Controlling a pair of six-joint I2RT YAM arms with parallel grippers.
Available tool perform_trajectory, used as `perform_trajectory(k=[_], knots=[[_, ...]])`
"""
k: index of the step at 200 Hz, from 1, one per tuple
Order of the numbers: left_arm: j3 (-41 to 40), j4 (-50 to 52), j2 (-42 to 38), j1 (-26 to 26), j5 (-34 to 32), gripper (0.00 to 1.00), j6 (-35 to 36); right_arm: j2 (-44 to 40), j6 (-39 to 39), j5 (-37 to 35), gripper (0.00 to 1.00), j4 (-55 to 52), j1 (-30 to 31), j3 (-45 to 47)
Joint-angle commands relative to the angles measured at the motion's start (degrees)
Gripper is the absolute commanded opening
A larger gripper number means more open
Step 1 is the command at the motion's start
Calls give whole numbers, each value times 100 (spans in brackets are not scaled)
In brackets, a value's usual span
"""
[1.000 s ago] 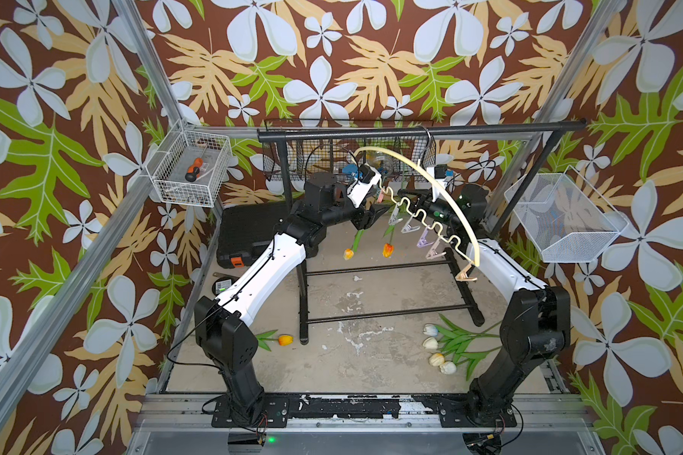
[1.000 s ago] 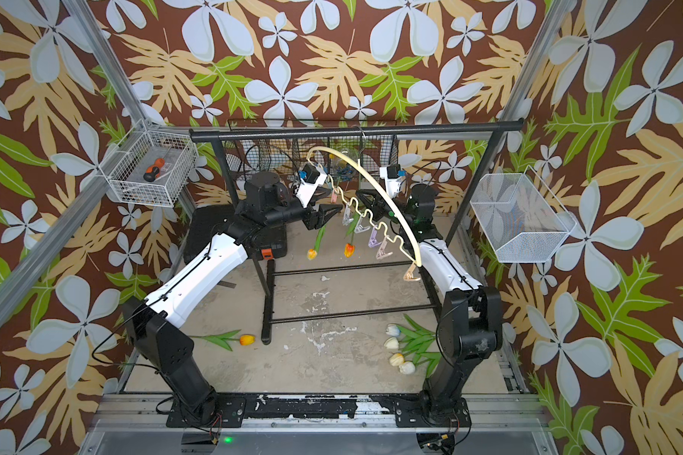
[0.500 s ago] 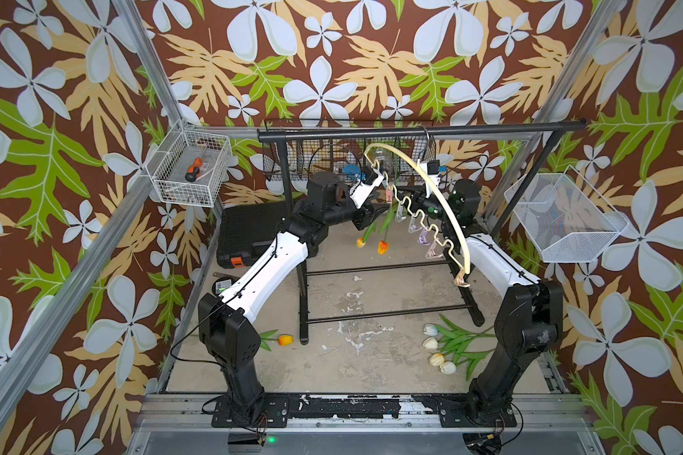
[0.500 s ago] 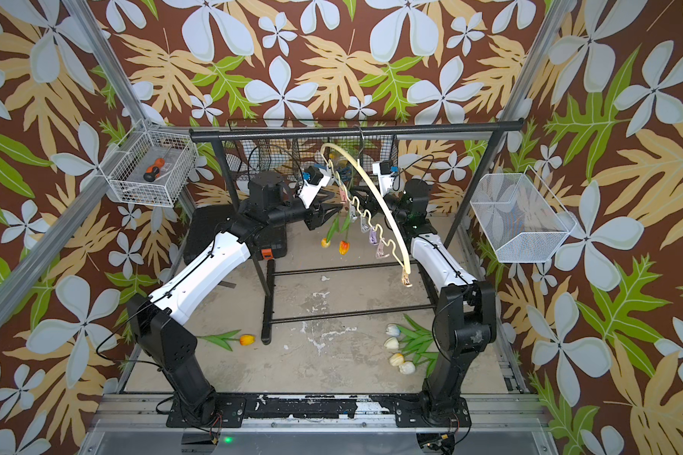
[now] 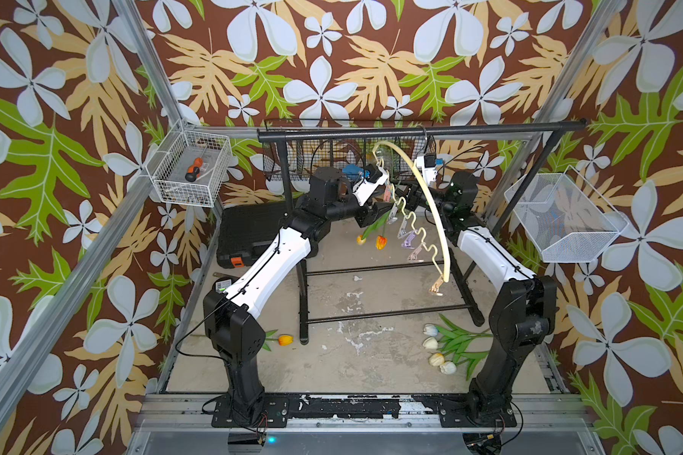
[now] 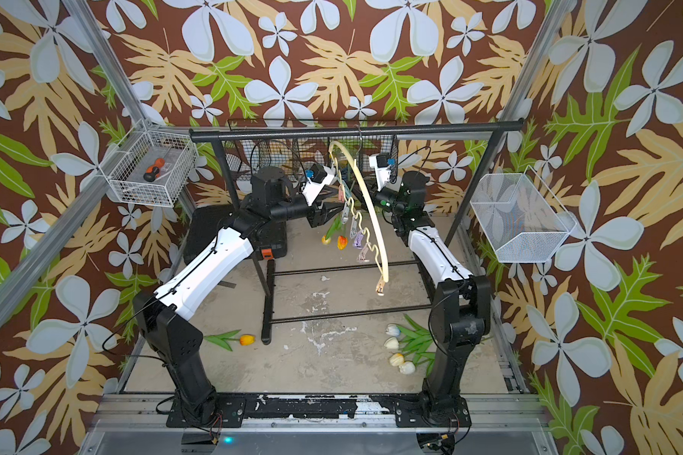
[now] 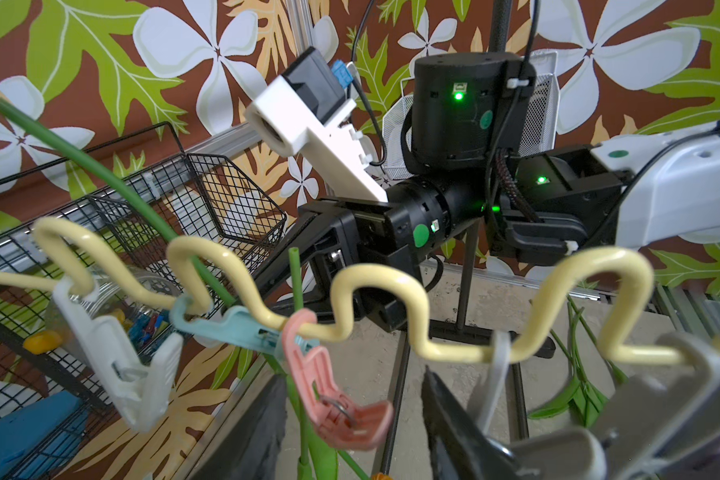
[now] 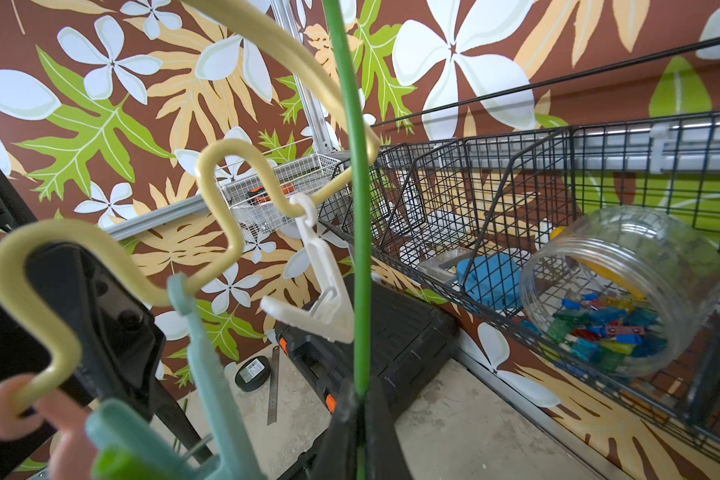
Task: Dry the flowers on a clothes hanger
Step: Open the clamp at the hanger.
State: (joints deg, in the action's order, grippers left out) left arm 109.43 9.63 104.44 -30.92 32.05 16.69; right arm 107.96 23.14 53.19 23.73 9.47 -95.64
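Note:
The cream clothes hanger (image 5: pixel 422 189) hangs by its hook from the black rack bar (image 5: pixel 411 130), pastel pins dangling from its wavy bar (image 7: pixel 383 286). Two orange flowers (image 5: pixel 379 241) hang head down below it. My left gripper (image 7: pixel 354 399) is open, with the pink pin (image 7: pixel 333 399) between its jaws and a short upright stem (image 7: pixel 295 282) just behind. My right gripper (image 8: pixel 360 395) is shut on a long green stem (image 8: pixel 356 249) on the hanger's far side. One orange tulip (image 5: pixel 284 339) and several white tulips (image 5: pixel 436 346) lie on the floor.
A white wire basket (image 5: pixel 190 173) holding a screwdriver hangs at left, and a white mesh basket (image 5: pixel 564 220) at right. A black wire basket (image 5: pixel 332 157) at the back holds a jar of clips (image 8: pixel 624 291). A black case (image 5: pixel 249 232) lies back left. Rack legs (image 5: pixel 302 307) stand mid-floor.
The hanger has swung so its near end sits further left. My right gripper has shifted toward the back with it, and the two hanging orange heads have drawn closer together.

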Motion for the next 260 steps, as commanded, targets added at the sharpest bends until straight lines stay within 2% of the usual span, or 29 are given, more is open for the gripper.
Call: perform_trajectory(k=[1,69,101,119,166,260], knots=[[83,124,30,7,266,55,224,84,-28,69,0,-47,40,-213],[325,347,198,7,510,58,358,483,-145,111,0,-515,120,-1017],[348,431,192,11,344,59,404,636,-241,164,0,-706,225,-1288],[321,497,143,7,224,64,496,704,-301,174,0,-841,276,-1421],[-84,576,-182,33,87,69,658,760,-281,204,0,-866,318,-1496],[-325,492,-451,349,217,70,662,836,-274,266,0,-939,397,-1666]])
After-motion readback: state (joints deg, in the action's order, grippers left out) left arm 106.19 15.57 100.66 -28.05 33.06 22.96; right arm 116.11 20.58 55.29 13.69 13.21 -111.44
